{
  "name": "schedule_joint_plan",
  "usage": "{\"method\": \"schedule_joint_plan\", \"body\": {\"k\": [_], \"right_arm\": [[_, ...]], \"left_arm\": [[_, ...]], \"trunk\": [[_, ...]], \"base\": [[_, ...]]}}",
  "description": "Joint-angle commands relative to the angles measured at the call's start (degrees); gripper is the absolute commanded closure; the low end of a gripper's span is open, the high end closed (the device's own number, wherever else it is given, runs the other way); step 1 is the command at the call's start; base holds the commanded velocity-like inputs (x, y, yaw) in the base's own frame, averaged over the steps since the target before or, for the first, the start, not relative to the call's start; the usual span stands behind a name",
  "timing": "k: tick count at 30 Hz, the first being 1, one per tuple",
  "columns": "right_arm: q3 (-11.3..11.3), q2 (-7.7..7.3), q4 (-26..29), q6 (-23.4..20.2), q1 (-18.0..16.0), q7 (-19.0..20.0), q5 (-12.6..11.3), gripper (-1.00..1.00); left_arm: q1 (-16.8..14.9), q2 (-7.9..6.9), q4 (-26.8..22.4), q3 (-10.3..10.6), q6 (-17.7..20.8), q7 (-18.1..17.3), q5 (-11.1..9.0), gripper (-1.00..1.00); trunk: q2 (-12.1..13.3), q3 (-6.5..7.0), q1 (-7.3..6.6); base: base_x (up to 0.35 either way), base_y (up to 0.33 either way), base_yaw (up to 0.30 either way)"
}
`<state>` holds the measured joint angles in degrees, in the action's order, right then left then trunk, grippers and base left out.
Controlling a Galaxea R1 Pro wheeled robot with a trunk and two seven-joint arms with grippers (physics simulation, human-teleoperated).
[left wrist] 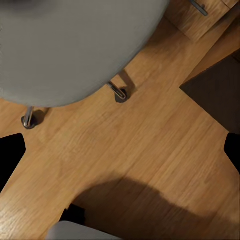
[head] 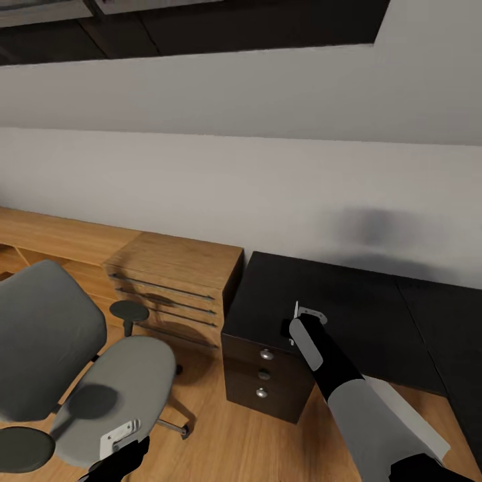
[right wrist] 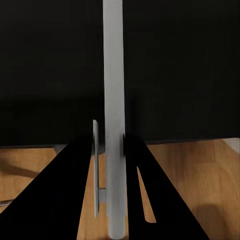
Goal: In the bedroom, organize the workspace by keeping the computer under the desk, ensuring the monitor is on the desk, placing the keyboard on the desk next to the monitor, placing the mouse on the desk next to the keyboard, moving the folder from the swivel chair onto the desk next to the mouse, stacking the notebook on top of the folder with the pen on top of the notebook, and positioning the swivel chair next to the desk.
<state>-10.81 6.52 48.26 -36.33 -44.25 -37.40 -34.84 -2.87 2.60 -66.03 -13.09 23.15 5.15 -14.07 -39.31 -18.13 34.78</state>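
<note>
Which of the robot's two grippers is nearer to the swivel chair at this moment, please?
Left. The left gripper hangs just off the front edge of the swivel chair seat, above the floor. The right gripper, shut on the pen, is over the desk, well beyond the chair.

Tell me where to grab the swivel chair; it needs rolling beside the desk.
Probably the swivel chair's seat rim nearest the left gripper: a thin slab edge its open jaws could straddle from the robot's side. The curved back looks too thick.

light-wood dresser (head: 175, 281) against the white wall (head: 221, 181) | wood floor (left wrist: 125, 150) | metal drawer handles (head: 161, 286)
</note>
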Motion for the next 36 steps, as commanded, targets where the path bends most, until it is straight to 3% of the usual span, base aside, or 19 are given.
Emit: {"method": "schedule_joint_plan", "body": {"k": [1,4,12,16,23,28,31,33,36], "right_arm": [[-0.14,-0.05,0.07,-0.06,-0.05,-0.57,-0.58,1.0],[-0.12,-0.08,0.07,-0.06,-0.05,-0.57,-0.55,1.0],[-0.09,-0.1,0.45,-0.06,-0.05,-0.93,-0.43,1.0],[-0.09,-0.1,2.19,-0.06,-0.05,-3.08,-0.4,1.0],[-0.09,-0.25,2.43,-0.06,-0.03,-3.61,-0.42,1.0],[-0.09,-2.82,2.47,-0.13,0.02,-3.5,-0.87,1.0],[-0.02,-5.01,2.86,-0.08,0.03,-3.42,-0.98,1.0],[-0.05,-7.35,3.64,-0.01,0.04,-3.34,-1.01,1.0],[-0.02,-9.17,4.08,-0.04,0.04,-3.31,-1.01,1.0]], "left_arm": [[-0.03,0.04,-0.1,-0.05,0.32,0.31,-0.61,-1.0],[-0.03,0.04,-0.08,-0.04,0.32,0.31,-0.61,-1.0],[-0.03,0.05,0.66,-0.08,0.28,0.03,-0.68,-1.0],[-0.03,0.04,2.19,-0.02,0.1,-0.04,-0.7,-1.0],[-0.03,0.04,2.64,-0.03,0.02,-0.06,-0.7,-1.0],[-0.03,0.04,3.6,-0.12,-0.02,-0.05,-0.71,-1.0],[-0.03,0.06,3.75,-0.04,-0.03,-0.05,-0.7,-1.0],[-0.03,0.05,3.8,-0.02,-0.03,-0.05,-0.7,-1.0],[-0.03,0.04,3.91,-0.07,-0.03,-0.05,-0.76,-1.0]], "trunk": [[0.35,0.1,-0.21],[1.55,0.64,-0.87],[1.55,0.64,-0.87],[1.55,0.64,-0.87],[1.55,0.64,-0.87],[1.55,0.64,-0.87],[1.55,0.64,-0.87],[1.55,0.64,-0.87],[1.55,0.64,-0.87]], "base": [[0.0,0.0,-0.004],[0.0,0.0,-0.002],[0.0,-0.026,-0.014],[0.0,-0.253,-0.215],[0.0,-0.1,-0.256],[0.0,-0.008,-0.259],[0.0,-0.001,-0.259],[0.0,0.0,-0.259],[0.0,0.0,-0.259]]}}
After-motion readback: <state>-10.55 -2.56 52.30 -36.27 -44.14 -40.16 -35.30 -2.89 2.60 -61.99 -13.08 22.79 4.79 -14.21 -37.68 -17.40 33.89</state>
